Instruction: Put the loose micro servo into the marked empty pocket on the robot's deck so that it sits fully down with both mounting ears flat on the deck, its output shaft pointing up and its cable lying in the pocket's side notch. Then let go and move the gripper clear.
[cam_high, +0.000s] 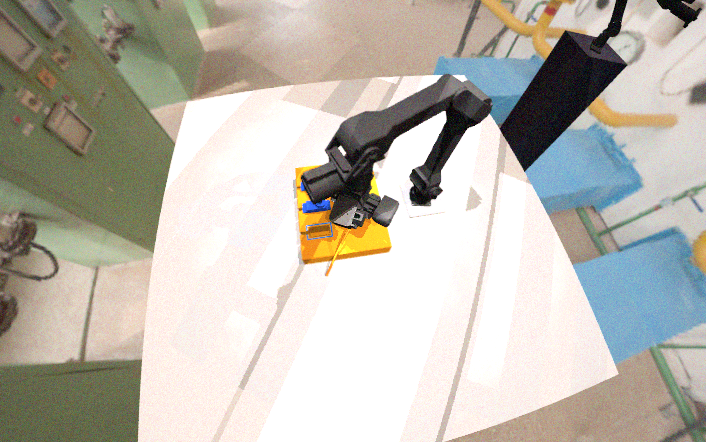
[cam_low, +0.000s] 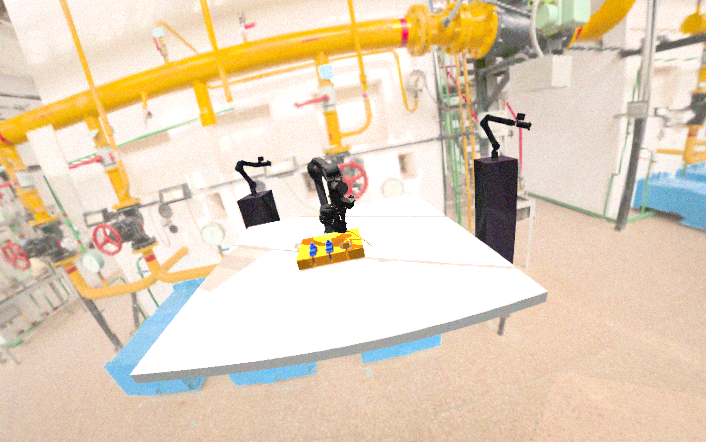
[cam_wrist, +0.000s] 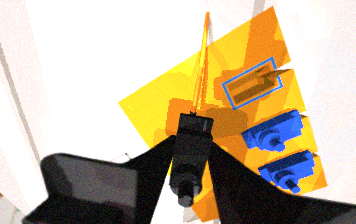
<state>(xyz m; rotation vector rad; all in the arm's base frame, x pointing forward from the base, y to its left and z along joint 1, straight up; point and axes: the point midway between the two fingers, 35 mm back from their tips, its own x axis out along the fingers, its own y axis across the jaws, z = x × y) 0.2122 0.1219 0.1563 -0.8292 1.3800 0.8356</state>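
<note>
My gripper (cam_wrist: 191, 142) (cam_high: 356, 216) is shut on the loose micro servo (cam_wrist: 191, 145), a dark body held between the fingers above the orange deck (cam_wrist: 150, 115) (cam_high: 364, 244) (cam_low: 333, 256). The servo's output shaft (cam_wrist: 185, 194) points toward the wrist camera. Its orange cable (cam_wrist: 202, 65) (cam_high: 336, 255) trails out past the deck's edge. The marked empty pocket (cam_wrist: 250, 84) (cam_high: 318, 230), outlined in blue, lies off to the side of the servo, apart from it. Its side notch shows at one end. The servo hangs above the deck beside the pocket, not in it.
Two blue servos (cam_wrist: 274, 132) (cam_wrist: 290, 170) (cam_high: 316, 206) sit in the deck's other pockets beside the marked one. The deck stands on a white table (cam_high: 364, 338) (cam_low: 364, 301). The arm's base (cam_high: 424, 195) stands beside the deck. Dark camera pillars (cam_high: 560, 93) (cam_low: 494, 205) stand off the table.
</note>
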